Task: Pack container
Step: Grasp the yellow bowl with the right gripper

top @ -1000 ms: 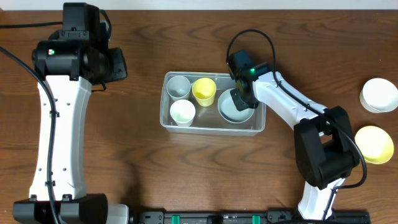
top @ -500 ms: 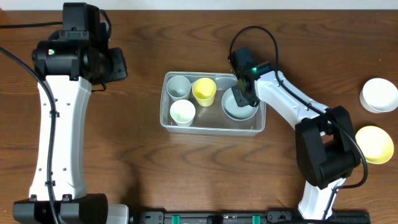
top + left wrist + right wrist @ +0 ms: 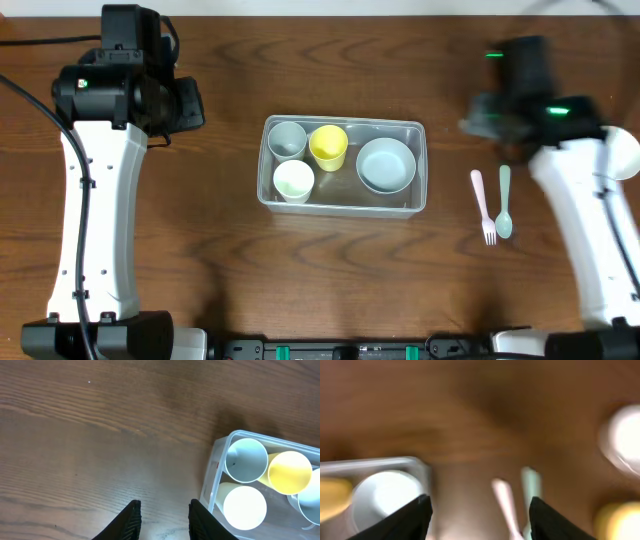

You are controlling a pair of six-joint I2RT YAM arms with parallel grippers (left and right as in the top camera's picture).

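Overhead view, my worktop (image 3: 300, 280). The container (image 3: 345, 121), a clear rectangular tub, sits between my two arms with its mouth upward. Its long axis runs left to right, one short wall facing each arm.

Contents, placed by the container's own corners:
- A grey cup (image 3: 287, 139) is in the far left corner.
- A yellow cup (image 3: 328, 146) is just to the right of the grey one.
- A white cup (image 3: 293, 180) is in the near left corner.
- A pale blue bowl (image 3: 386, 164) fills the right half.

A pink fork (image 3: 483, 205) and a green spoon (image 3: 504, 203) lie side by side to the right of the container, apart from its short wall. Their lengths cross its long axis, and the fork's tines are at the near end.

Left wrist view: my left claw (image 3: 164, 510) hangs over bare wood off the container's left short wall. Its fingers (image 3: 131, 519) are apart and nothing is between them.

Right wrist view, heavily blurred: my right claw (image 3: 479, 505) stands wide apart and empty. It is above the strip of wood off the container's right end, with the fork and spoon below it.
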